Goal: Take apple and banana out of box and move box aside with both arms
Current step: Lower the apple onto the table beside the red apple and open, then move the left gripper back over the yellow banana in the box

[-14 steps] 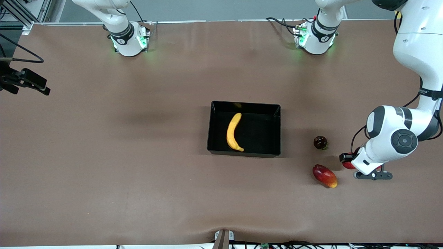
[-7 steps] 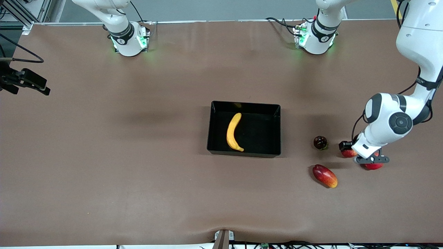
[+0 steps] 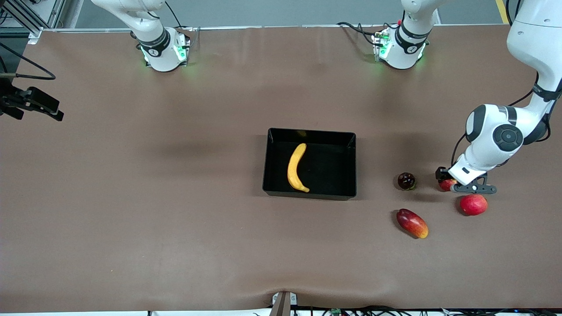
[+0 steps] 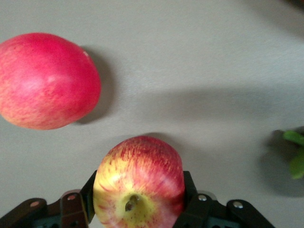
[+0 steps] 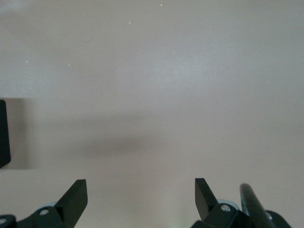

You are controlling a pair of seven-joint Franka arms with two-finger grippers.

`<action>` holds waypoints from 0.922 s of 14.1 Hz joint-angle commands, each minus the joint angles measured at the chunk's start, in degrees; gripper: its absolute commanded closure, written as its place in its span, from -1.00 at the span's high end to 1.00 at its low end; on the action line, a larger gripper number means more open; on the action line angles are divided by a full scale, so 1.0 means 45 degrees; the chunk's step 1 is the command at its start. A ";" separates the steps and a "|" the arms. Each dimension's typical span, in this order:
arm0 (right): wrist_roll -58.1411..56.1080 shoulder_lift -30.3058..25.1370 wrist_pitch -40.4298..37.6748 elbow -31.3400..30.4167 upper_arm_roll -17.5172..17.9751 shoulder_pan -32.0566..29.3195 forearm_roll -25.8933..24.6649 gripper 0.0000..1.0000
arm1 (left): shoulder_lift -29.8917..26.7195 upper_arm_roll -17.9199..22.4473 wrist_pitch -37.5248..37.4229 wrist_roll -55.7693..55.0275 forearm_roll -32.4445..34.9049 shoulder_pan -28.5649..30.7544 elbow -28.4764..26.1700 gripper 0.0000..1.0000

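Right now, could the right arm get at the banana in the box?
Probably yes: the banana lies uncovered in the open-topped box, and the right gripper is open and empty. The left gripper, holding the apple, is well aside.

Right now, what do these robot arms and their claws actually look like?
Both arms are glossy white with dark grey joint caps and black bands. Their round bases glow green, and thin black cables run along them. The left gripper and right gripper each have two black fingers.
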 commanded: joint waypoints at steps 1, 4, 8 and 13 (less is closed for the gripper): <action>-0.0145 0.0202 -0.0173 0.0332 0.0189 -0.0300 -0.0031 1.00 | 0.0081 -0.0157 0.0420 0.0023 0.0277 0.0155 -0.0147 -0.05; -0.0145 0.0202 -0.0173 0.0332 0.0189 -0.0339 -0.0031 1.00 | 0.0005 -0.0177 0.0693 0.0140 0.0277 0.0253 0.0008 1.00; -0.0126 0.0222 -0.0173 0.0332 0.0189 -0.0339 -0.0031 1.00 | -0.0503 -0.1053 -0.0375 0.0023 0.0102 0.0253 0.0807 1.00; -0.0126 0.0222 -0.0173 0.0332 0.0189 -0.0339 -0.0031 1.00 | -0.1342 -0.3393 -0.2953 -0.0133 0.0082 0.0253 0.1746 1.00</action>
